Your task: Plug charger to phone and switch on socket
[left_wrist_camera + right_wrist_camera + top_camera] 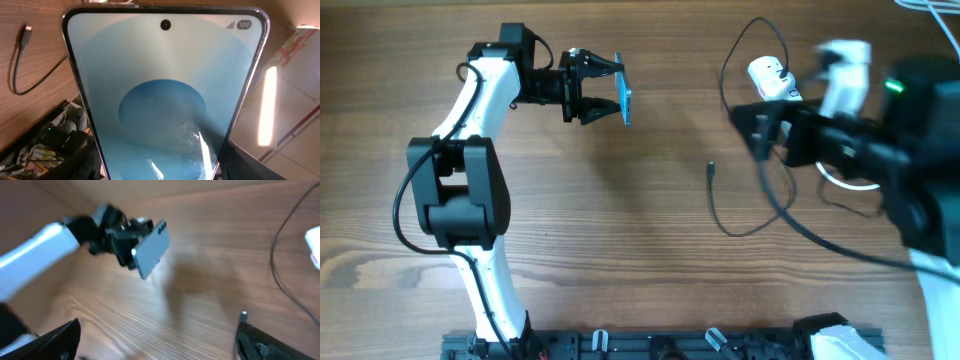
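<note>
While the left fingers (602, 66) clamp the phone (625, 97) on edge, clear of the counter (620, 230), the overhead view shows the charger (711, 170) lying loose, its tip on the wood between the phone and the socket (770, 78). From the left wrist, the phone's blue screen fills the frame, with the cable tip at upper left. From the right wrist, the right fingers (260, 340) stand wide apart, holding nothing, facing the lifted phone.
</note>
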